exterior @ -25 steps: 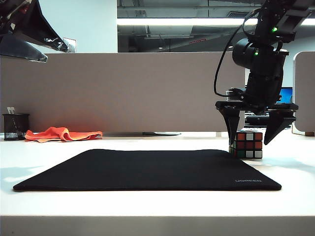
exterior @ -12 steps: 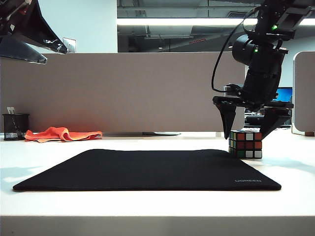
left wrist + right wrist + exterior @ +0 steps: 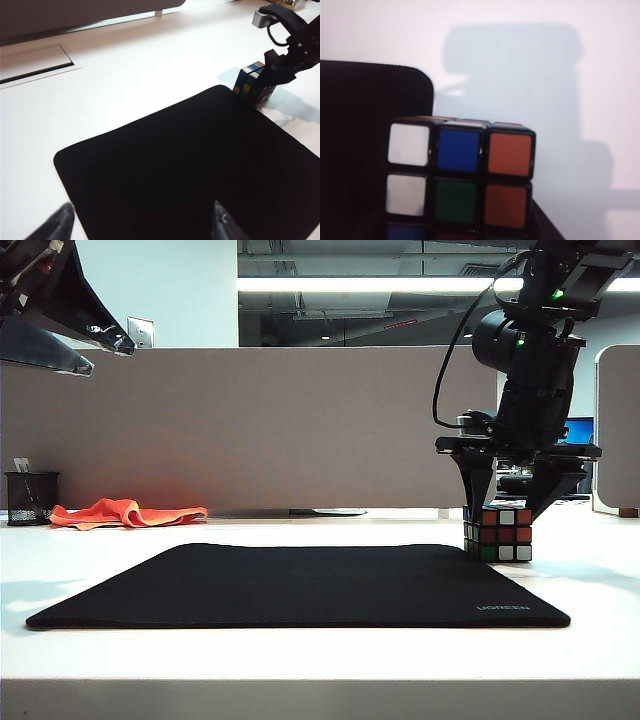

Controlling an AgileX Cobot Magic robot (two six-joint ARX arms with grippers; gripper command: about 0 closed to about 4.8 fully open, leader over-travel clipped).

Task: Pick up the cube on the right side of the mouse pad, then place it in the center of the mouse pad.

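Observation:
The cube (image 3: 500,537), a colour-stickered puzzle cube with black edges, stands on the white table against the far right corner of the black mouse pad (image 3: 300,585). My right gripper (image 3: 506,521) points down over it, with a finger pressed to each side, shut on the cube. In the right wrist view the cube (image 3: 460,170) fills the space between the jaws, beside the mouse pad's rounded corner (image 3: 365,110). My left gripper (image 3: 142,217) hangs open and empty high over the mouse pad's (image 3: 190,165) left part, far from the cube (image 3: 252,82).
An orange cloth (image 3: 125,512) and a black mesh pen holder (image 3: 30,498) lie at the back left of the table. A grey partition (image 3: 300,420) closes off the back. A recessed hatch (image 3: 35,62) is set in the tabletop behind the pad.
The right gripper's fingers have closed inward from a wide spread onto the cube's sides. The cube stays on the table. The left arm has not moved.

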